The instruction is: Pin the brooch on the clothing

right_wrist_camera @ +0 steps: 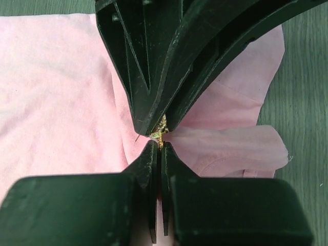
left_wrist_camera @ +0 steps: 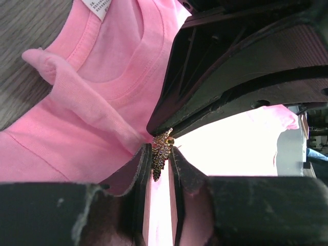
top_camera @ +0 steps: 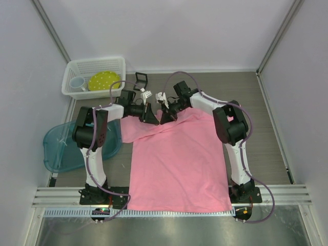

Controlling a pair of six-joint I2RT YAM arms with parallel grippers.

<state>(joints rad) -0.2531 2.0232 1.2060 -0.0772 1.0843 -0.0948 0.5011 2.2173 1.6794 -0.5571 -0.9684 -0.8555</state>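
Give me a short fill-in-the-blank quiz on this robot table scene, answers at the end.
1. The T-shirt spread on the table is ___.
2. The left claw and the right claw meet tip to tip at a small gold ___.
3. The yellow plate lies in the white ___.
4. The white label sits inside the shirt's ___.
Missing words: pink; brooch; basket; collar.

white arms (top_camera: 95, 163) with black joints, looping lilac cables (top_camera: 185, 73), matte black jaws.
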